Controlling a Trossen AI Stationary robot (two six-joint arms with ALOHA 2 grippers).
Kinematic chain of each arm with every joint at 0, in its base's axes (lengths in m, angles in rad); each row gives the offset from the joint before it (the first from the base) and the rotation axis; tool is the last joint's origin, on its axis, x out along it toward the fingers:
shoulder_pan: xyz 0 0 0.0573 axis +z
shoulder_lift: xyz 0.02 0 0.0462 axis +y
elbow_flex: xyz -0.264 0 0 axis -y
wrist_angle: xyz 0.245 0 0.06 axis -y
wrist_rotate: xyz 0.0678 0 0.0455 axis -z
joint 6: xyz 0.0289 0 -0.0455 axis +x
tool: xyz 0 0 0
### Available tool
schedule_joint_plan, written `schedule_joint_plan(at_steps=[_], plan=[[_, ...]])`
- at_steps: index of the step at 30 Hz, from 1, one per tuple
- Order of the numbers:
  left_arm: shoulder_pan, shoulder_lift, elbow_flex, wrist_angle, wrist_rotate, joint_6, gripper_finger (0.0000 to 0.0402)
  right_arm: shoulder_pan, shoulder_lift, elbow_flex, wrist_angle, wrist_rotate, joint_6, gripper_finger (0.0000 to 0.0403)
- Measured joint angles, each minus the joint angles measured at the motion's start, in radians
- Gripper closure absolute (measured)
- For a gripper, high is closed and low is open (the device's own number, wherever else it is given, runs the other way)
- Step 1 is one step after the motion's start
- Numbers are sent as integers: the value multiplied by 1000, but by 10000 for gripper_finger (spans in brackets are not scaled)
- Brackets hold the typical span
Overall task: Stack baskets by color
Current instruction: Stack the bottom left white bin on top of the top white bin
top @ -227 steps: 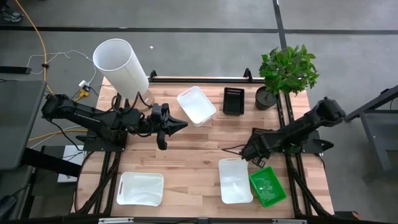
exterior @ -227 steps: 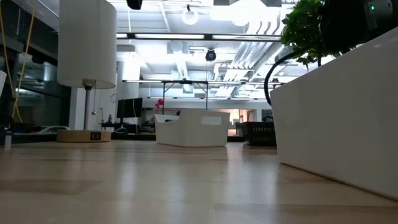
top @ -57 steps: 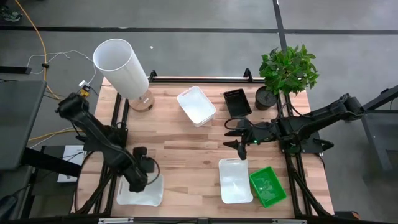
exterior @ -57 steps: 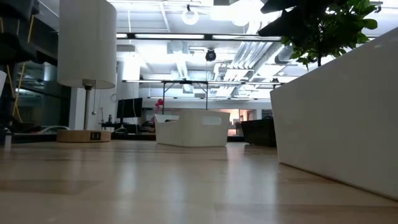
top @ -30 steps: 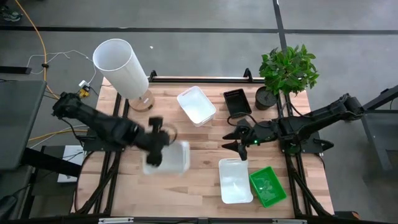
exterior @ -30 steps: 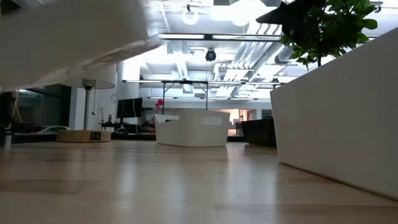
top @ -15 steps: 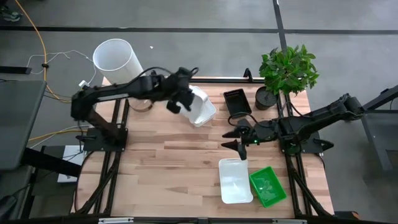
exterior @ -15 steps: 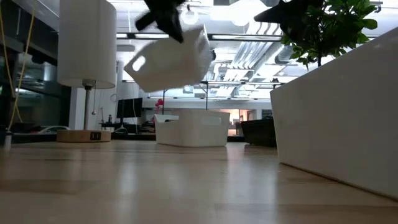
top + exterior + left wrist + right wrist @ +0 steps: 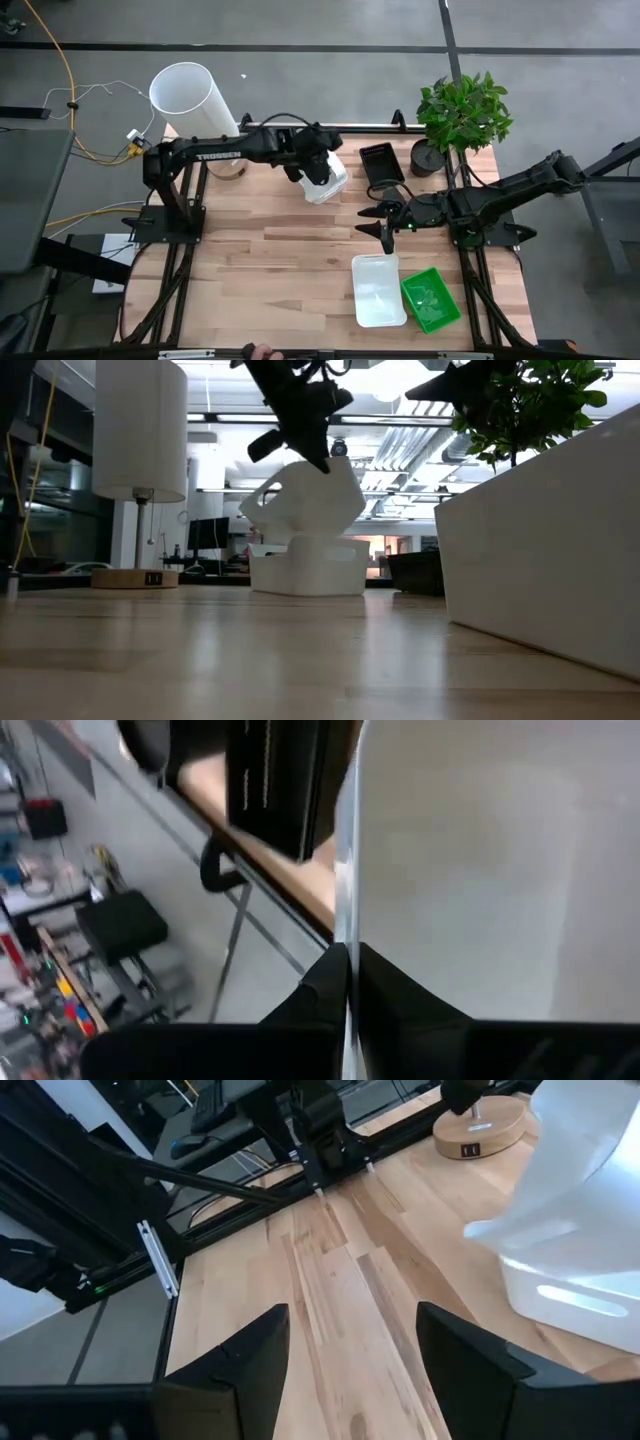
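My left gripper is shut on a white basket and holds it tilted over a second white basket, which rests flat on the far middle of the table. Whether the two touch, I cannot tell. Next to them, toward the right, sits a black basket. A third white basket and a green basket lie side by side near the right front. My right gripper hangs open over the table between the black basket and the near white one, with nothing between its fingers. My left gripper pinches one side wall of the white basket at its rim, one finger inside the basket and one outside. The fingers come slanting down from the table's left. The basket hangs tilted below them, its low edge at the rim of the basket on the table.
A tall white cylinder on a round wooden base stands at the far left. A potted plant stands at the far right corner. Bare wood spreads over the table's middle and left front.
My left gripper has carried the white basket from the table's left front toward the far edge and rightward, to above the far white basket. Its wrist has rolled, and the basket now hangs tilted. My right gripper has risen from the near baskets and moved toward the table's middle.
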Motion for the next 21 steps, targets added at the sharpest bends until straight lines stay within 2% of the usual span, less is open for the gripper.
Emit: schedule_joint_plan(at_steps=[10, 21], plan=[[-7, 14, 0, -88, -4, -15, 401, -2, 0, 0, -1, 1, -3, 199], [-8, 14, 0, -84, 7, -34, 388, -2, 0, 0, -5, 1, -7, 199]])
